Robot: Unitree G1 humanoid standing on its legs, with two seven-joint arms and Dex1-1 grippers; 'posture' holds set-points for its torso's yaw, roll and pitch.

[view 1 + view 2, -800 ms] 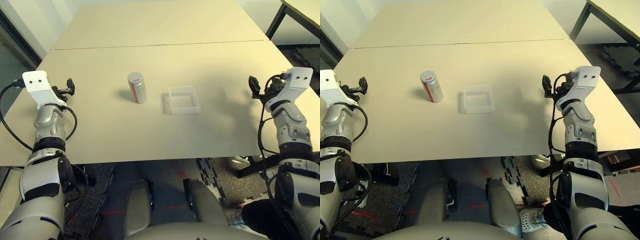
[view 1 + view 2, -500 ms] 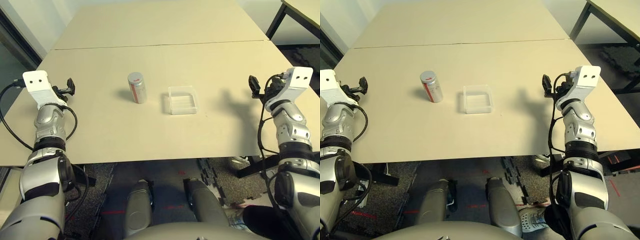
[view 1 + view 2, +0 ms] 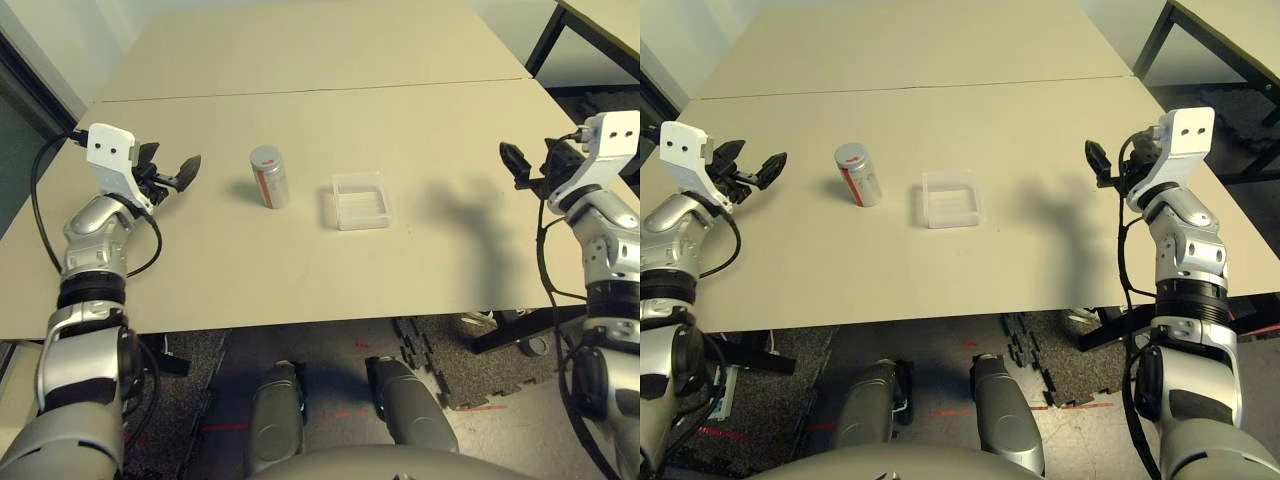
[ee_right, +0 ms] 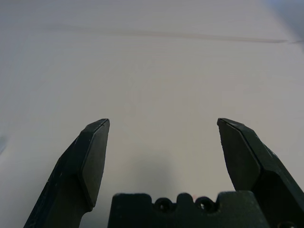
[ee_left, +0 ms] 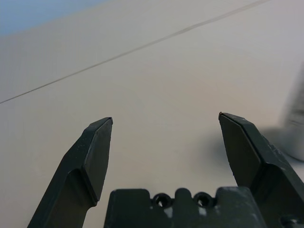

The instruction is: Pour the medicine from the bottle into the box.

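A capped silvery bottle [image 3: 271,178] with a red-and-white label stands upright on a pale table [image 3: 230,290], unheld, where it stood moments earlier. Just to its right sits the clear square box [image 3: 362,212], also unmoved — the intended landing place for the medicine, which cannot be made out inside either. Left of the bottle, the left gripper [image 5: 166,116] hangs wide open and empty, its fingers apart; in the last half second it has swung inward from the table's side and turned its tips toward the bottle, narrowing the gap without making contact. Across the table, beyond the box, the right gripper [image 4: 164,119] is also spread wide and holds nothing, its arm shifted slightly outward over the same interval. The change suggests a reach for the bottle by the left arm is beginning — the task is at its very start, with nothing grasped and nothing poured. The next move likely calls for a level approach at the bottle's body, since a glancing finger could topple the narrow cylinder; the cap, seated on top, probably has to come off before any pouring.
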